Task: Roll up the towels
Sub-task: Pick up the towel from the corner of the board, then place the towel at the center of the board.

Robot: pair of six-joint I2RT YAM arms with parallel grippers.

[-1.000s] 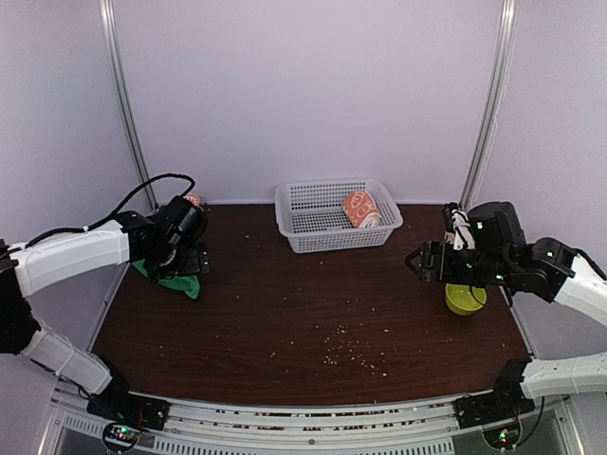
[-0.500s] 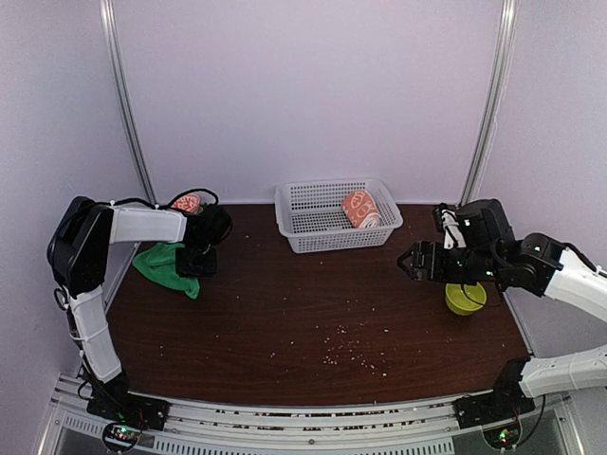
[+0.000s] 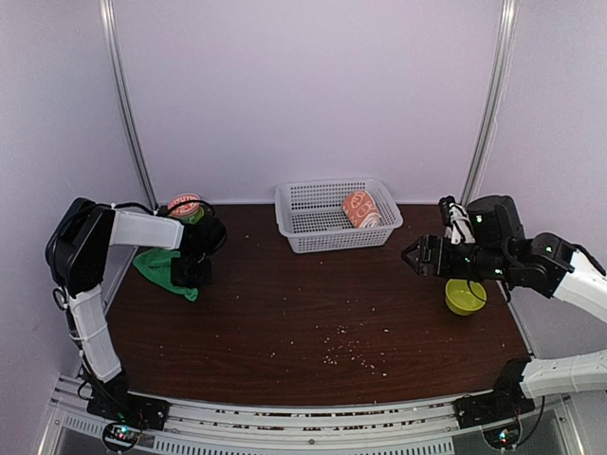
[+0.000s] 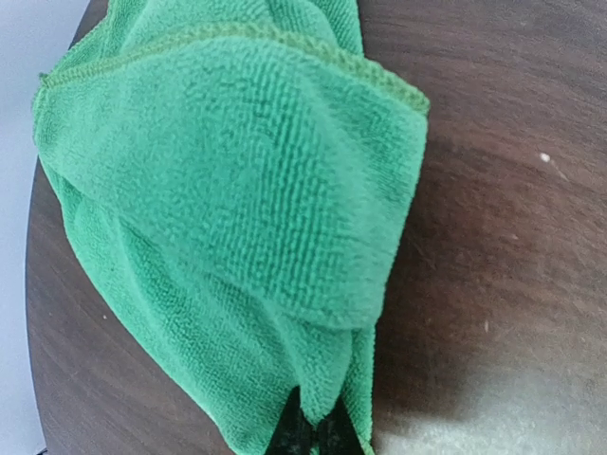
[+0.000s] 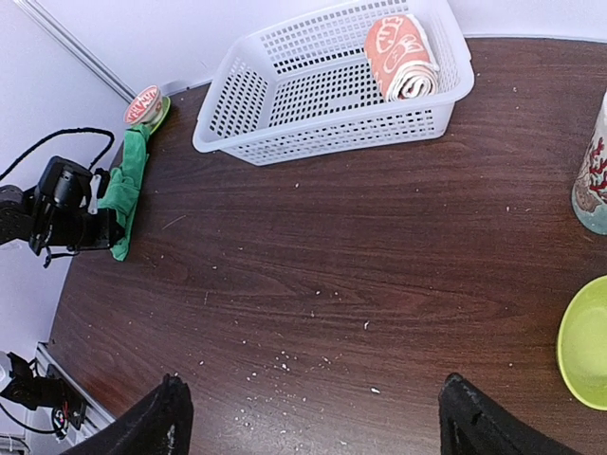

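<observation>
Left gripper (image 4: 305, 438) closed tight, pinching an edge of the plain bright green plush towel (image 4: 237, 190). The towel is bunched on the dark wooden table (image 3: 285, 322), well left of the white perforated plastic basket (image 3: 332, 243). Peach-orange bunny-print towel (image 3: 360, 209) is rolled, inside basket's right end. Right gripper (image 3: 414, 258) spread wide, empty, right of basket.

Left arm (image 3: 142, 227), right arm (image 3: 583, 275): white shells, black joints, cables; right pincer (image 5: 318, 408) black
</observation>
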